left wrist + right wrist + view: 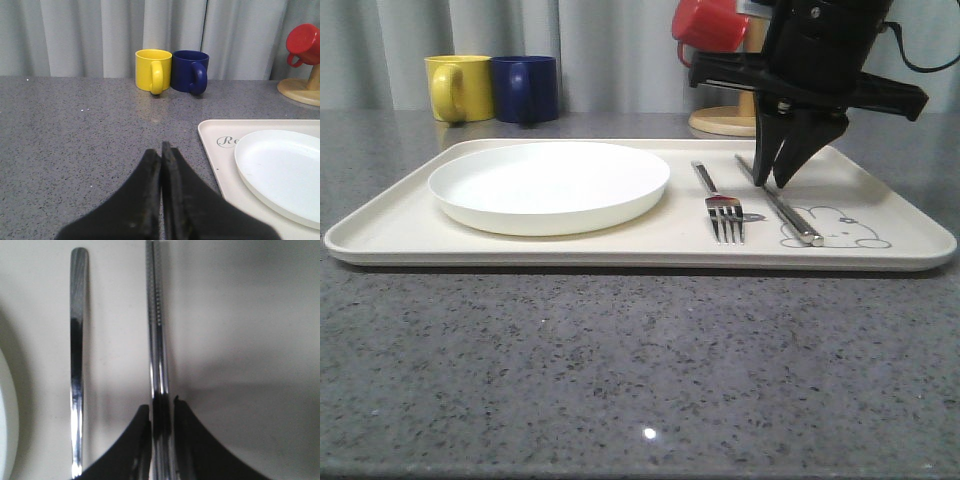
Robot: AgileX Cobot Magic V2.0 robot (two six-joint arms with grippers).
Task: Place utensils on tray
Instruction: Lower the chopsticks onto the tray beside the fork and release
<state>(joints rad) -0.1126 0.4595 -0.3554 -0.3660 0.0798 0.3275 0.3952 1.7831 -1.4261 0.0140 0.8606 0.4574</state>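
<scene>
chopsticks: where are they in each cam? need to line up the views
Front: chopsticks lie on the tray, right of the fork, under the right gripper.
Left wrist: not in this picture.
Right wrist: chopsticks run up the picture from between the gripper's fingers, beside the fork handle.
Shared landmark: the fork, next to the chopsticks in front and right wrist views.

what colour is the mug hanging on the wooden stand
Red; the mug on the wooden stand shows best in the left wrist view.

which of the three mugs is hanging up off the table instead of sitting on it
The red mug, hung on the wooden mug stand at the back. The yellow mug and the dark blue mug stand side by side on the grey table.
</scene>
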